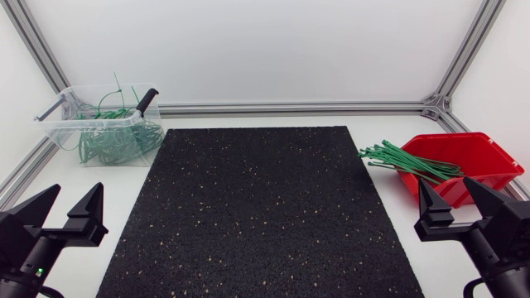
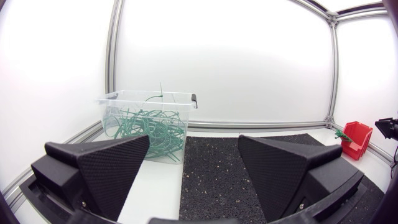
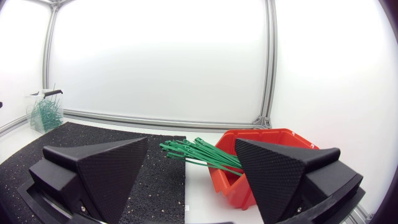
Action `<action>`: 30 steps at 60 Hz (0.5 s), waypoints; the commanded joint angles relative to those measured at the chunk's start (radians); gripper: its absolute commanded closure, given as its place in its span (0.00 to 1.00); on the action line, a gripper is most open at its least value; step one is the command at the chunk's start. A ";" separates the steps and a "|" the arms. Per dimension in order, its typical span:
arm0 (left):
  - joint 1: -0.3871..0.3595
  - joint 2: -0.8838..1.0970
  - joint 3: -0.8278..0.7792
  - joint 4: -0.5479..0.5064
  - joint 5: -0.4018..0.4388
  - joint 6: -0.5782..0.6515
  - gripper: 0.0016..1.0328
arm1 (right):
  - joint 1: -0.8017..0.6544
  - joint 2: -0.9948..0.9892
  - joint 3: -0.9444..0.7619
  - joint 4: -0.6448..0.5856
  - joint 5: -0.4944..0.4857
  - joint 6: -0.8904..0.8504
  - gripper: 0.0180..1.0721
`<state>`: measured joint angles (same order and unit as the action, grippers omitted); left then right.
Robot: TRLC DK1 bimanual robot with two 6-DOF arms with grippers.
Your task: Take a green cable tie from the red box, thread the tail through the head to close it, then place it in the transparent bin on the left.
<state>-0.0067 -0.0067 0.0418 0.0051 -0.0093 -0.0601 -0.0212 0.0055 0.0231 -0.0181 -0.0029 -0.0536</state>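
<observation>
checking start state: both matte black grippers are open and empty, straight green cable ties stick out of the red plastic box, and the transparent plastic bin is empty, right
Wrong: the transparent plastic bin holds a tangle of looped green cable ties, per the head view. The rest holds: left gripper and right gripper open and empty, straight green ties sticking out of the red box.

Grippers: two, one left gripper (image 1: 76, 189) and one right gripper (image 1: 444, 184), each with two wedge-shaped fingers. Between them, one black mat (image 1: 257, 215). Ahead of the right gripper, one red box (image 1: 489, 149) holding one bundle of straight green cable ties (image 1: 406, 161), too many to count. Ahead of the left gripper, one transparent bin (image 1: 58, 124) holding one uncountable tangle of looped ties (image 1: 116, 141).
</observation>
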 commanded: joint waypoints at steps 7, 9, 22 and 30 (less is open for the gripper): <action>0.007 -0.007 -0.040 -0.017 -0.004 -0.012 0.04 | 0.003 -0.010 -0.023 0.006 -0.005 0.005 0.03; 0.007 -0.007 -0.040 -0.017 -0.004 -0.012 0.04 | 0.003 -0.010 -0.023 0.006 -0.005 0.006 0.03; 0.008 -0.007 -0.040 -0.017 -0.004 -0.012 0.04 | 0.009 -0.010 -0.023 0.006 -0.005 0.005 0.03; 0.008 -0.007 -0.040 -0.017 -0.004 -0.012 0.04 | 0.006 -0.010 -0.023 0.006 -0.005 0.003 0.03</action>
<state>-0.0067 -0.0067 0.0418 0.0051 -0.0093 -0.0601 -0.0204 0.0055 0.0231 -0.0185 -0.0029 -0.0536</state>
